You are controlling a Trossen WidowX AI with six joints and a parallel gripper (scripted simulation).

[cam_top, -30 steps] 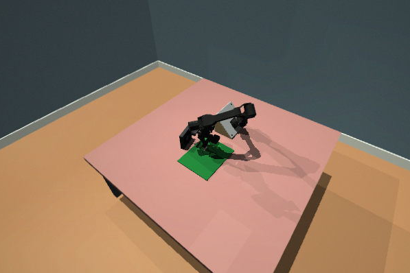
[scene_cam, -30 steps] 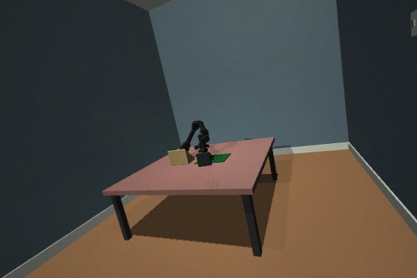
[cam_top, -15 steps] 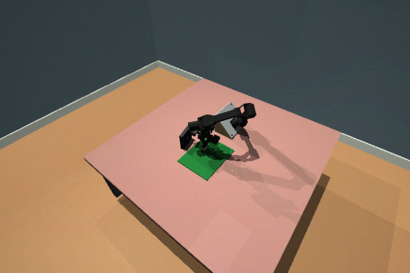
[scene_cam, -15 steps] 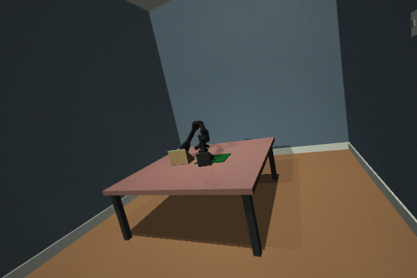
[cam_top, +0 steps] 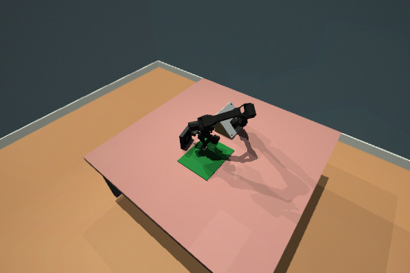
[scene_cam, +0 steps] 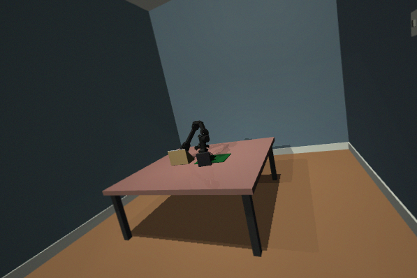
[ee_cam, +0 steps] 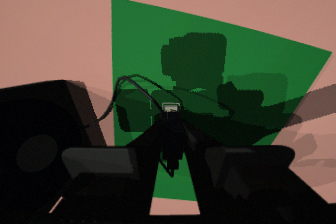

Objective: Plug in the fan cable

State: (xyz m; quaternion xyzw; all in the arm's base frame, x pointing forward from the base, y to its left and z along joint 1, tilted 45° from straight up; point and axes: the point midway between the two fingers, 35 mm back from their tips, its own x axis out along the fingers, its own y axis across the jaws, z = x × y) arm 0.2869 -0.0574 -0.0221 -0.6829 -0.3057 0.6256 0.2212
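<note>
The green board (cam_top: 196, 165) (scene_cam: 224, 158) (ee_cam: 140, 30) lies flat on the table. A small pale header (ee_cam: 171, 107) shows on it, just beyond my fingertips in the wrist view. My gripper (cam_top: 205, 147) (ee_cam: 171, 123) points down low over the board and is shut on the dark plug (ee_cam: 172, 137) of the fan's cable. The plug is dark against the fingers, and whether it is on the header's pins cannot be told. The black fan (cam_top: 184, 138) (scene_cam: 204, 159) (ee_cam: 20, 135) stands beside the board. Its thin cable (ee_cam: 115, 95) loops over the board to the fingers.
A wedge-shaped block with a pale grey sloping plate (cam_top: 223, 119) stands near the arm's base; its beige side (scene_cam: 178, 157) shows in the exterior view. The pink table (cam_top: 141, 151) (scene_cam: 181, 179) carries everything. Arm shadows darken much of the board.
</note>
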